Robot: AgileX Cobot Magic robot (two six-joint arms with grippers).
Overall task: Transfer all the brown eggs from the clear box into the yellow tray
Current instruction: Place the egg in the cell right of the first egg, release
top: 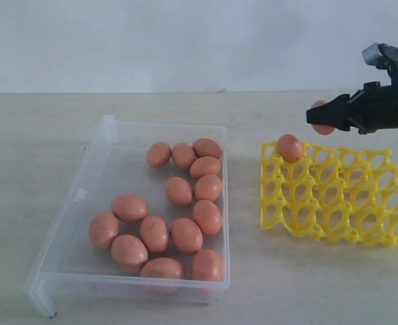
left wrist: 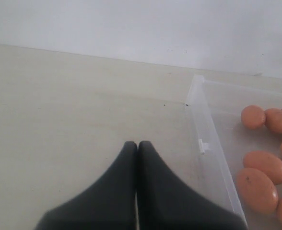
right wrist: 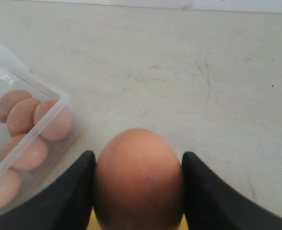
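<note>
One brown egg (right wrist: 138, 177) pinched in right gripper (right wrist: 137, 160) over yellow tray (top: 264, 196) edge; left gripper (left wrist: 137, 143) closed.

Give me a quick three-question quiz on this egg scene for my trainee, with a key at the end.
1. Multiple choice: how many eggs sit in the tray? A none, B one, C four.
2. True or false: the left hand holds an egg.
3. Fill in: the right hand is shut on one ___.
Key: 1 B. 2 false: it is shut on nothing. 3 egg.
</note>
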